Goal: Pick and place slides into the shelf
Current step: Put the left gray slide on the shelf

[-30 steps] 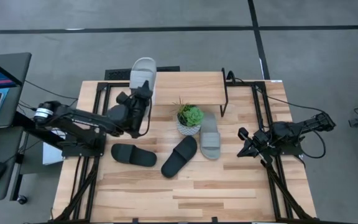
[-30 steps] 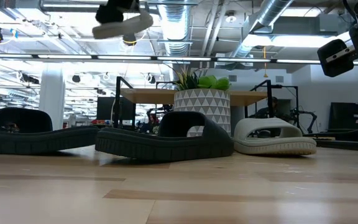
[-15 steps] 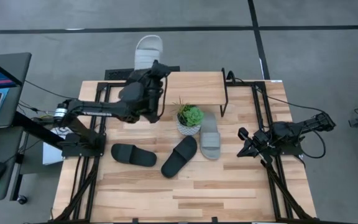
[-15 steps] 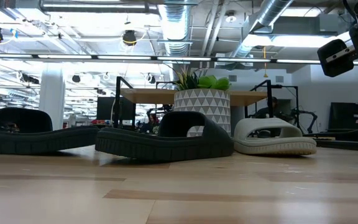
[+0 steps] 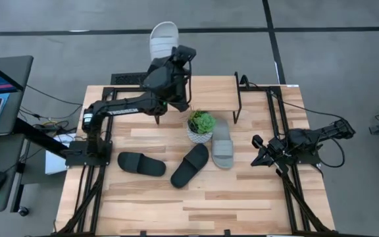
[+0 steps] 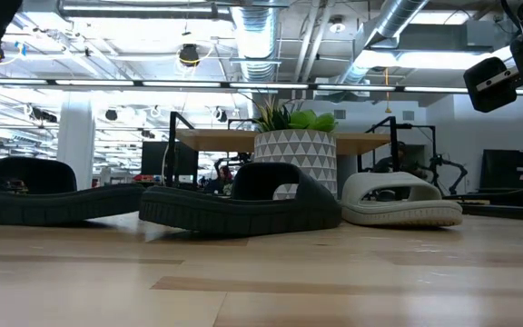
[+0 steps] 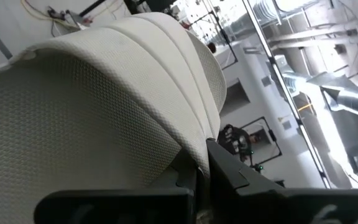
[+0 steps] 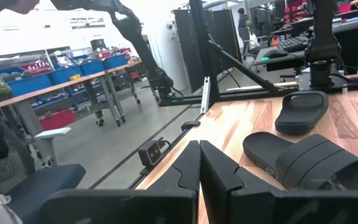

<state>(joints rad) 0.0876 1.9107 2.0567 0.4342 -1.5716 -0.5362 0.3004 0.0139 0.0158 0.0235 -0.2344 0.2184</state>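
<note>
One light grey slide [image 5: 163,38] hangs high in the air past the table's far edge, with my left gripper [image 5: 171,58] shut on it. It fills the left half of the left wrist view [image 7: 104,99]. A second grey slide [image 5: 222,145] and two black slides [image 5: 189,164] [image 5: 141,164] lie sole-down on the table. The shelf [image 5: 216,92] stands at the table's far edge, right of my left gripper. My right gripper [image 5: 258,155] rests shut at the table's right side, touching nothing. My left gripper pinches an edge of the grey slide [image 7: 194,149] between its two fingers, at the end of the slide nearest the arm. Whether that edge is strap or sole I cannot tell. The fingers point about level toward the far side. The slide juts out beyond them, lifted clear.
A potted plant [image 5: 201,125] in a white patterned pot stands mid-table between the shelf and the lying slides. Black frame bars run along the table's left and right sides [image 5: 278,118]. Bare wood lies along the near edge [image 5: 196,204].
My left gripper has risen and travelled toward the far edge and somewhat right, carrying the grey slide from above the table's far left to beyond the far edge. The slide has left the top of the low view. The wrist has turned somewhat.
</note>
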